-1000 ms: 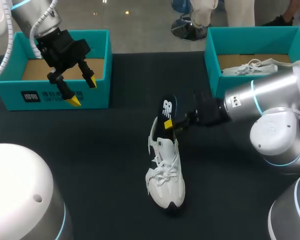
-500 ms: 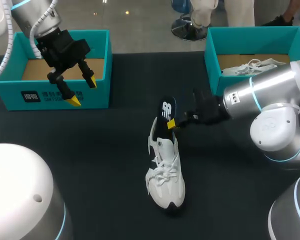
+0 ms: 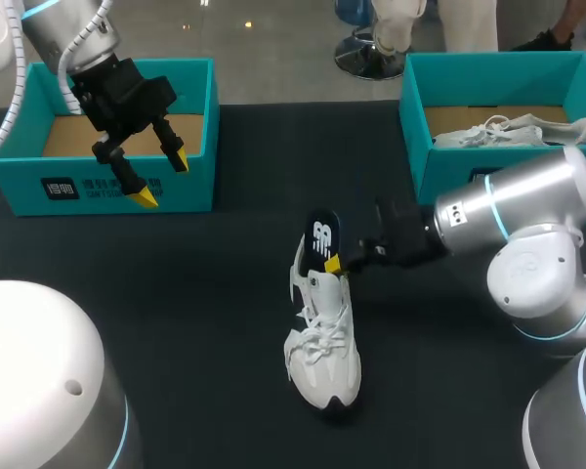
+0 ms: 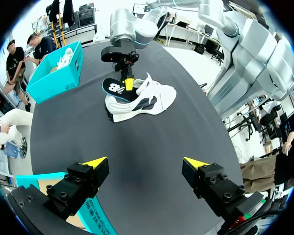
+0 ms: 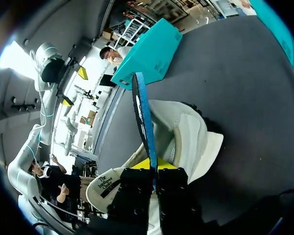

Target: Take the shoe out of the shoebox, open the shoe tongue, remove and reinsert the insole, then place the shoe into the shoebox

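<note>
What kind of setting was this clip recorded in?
Probably a robotics lab bench: a dark table holds a left shoebox and a right shoebox, both teal, plus a white shoe whose insole the right gripper pinches.

Left hand (image 3: pixel 161 179) hangs with fingers spread wide; right hand (image 3: pixel 333 262), arm extended inward, pinches the insole (image 3: pixel 321 233).

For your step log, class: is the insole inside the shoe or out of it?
Partly out: the insole juts from the shoe, pinched by the right end effector.
</note>
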### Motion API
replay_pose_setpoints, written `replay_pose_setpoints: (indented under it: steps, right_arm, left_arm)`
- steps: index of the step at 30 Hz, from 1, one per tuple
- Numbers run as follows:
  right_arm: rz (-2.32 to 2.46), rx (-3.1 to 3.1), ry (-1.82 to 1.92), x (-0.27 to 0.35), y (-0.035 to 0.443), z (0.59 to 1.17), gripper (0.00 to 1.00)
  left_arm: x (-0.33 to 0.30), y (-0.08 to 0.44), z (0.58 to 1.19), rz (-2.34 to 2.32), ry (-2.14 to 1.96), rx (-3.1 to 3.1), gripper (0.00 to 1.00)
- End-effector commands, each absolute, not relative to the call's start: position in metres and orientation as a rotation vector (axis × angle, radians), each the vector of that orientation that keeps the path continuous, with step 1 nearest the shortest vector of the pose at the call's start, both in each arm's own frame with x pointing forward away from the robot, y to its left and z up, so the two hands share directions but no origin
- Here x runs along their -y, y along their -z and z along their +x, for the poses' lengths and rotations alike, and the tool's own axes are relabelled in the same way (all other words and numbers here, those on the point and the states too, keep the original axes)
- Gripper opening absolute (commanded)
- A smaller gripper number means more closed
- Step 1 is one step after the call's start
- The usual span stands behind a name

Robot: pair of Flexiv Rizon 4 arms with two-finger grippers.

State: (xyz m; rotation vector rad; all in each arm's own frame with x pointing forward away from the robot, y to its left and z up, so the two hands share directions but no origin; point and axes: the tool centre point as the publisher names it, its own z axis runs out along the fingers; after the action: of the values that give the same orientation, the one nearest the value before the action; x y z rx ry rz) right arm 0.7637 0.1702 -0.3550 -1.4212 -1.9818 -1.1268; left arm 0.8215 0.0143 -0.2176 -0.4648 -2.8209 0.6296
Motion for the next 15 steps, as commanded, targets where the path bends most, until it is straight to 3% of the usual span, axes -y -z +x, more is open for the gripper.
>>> replay_pose_setpoints:
  steps: [1, 5, 15]
  right_arm:
    - [-1.428, 1.995, 1.125, -0.172, 0.353, 0.766, 0.41]
    - [-1.423, 2.023, 1.128, -0.173, 0.344, 0.774, 0.58]
    - [-1.404, 2.064, 1.133, -0.173, 0.332, 0.792, 0.35]
  left_arm:
    - [-0.015, 0.217, 0.822, -0.465, -0.626, 2.821, 1.00]
    - [-0.015, 0.217, 0.822, -0.465, -0.626, 2.821, 1.00]
    - [-0.015, 0.217, 0.822, -0.465, -0.626, 2.821, 1.00]
